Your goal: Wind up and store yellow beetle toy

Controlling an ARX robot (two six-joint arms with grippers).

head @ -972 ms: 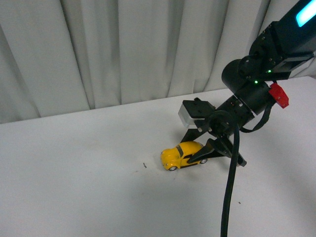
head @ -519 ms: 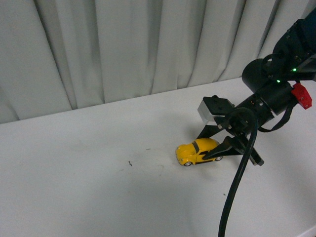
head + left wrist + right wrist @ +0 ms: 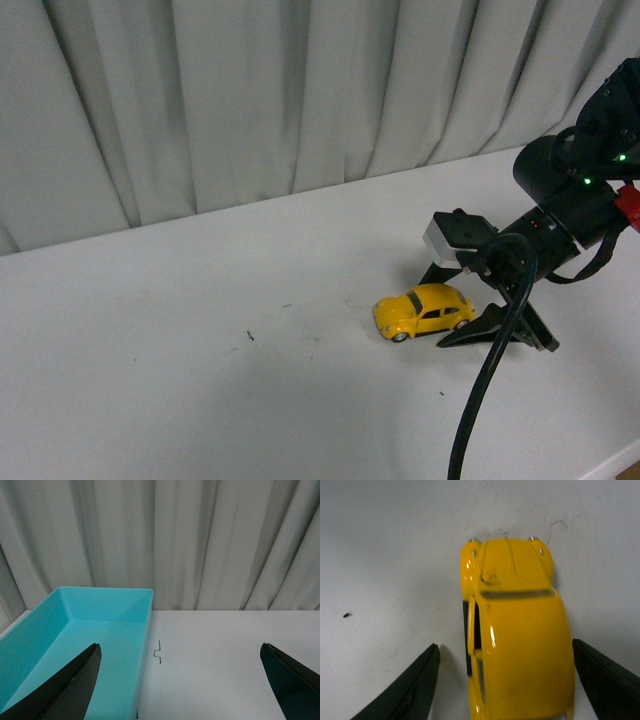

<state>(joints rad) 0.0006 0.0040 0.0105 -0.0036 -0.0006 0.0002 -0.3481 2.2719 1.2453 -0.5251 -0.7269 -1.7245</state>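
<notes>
One yellow beetle toy (image 3: 425, 311), nose leftward

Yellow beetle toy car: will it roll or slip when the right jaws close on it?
Probably rolls easily: the small yellow beetle-shaped toy car stands on its wheels on the smooth white table. Its glossy, rounded body looks slippery, so it might squirt out. It seems rigid; the right gripper's open jaws flank its sides.

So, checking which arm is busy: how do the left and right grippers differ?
The right gripper straddles the yellow beetle toy; the left gripper has nothing between its fingers. The left gripper faces a turquoise bin; the right gripper faces the table. Both are open.
</notes>
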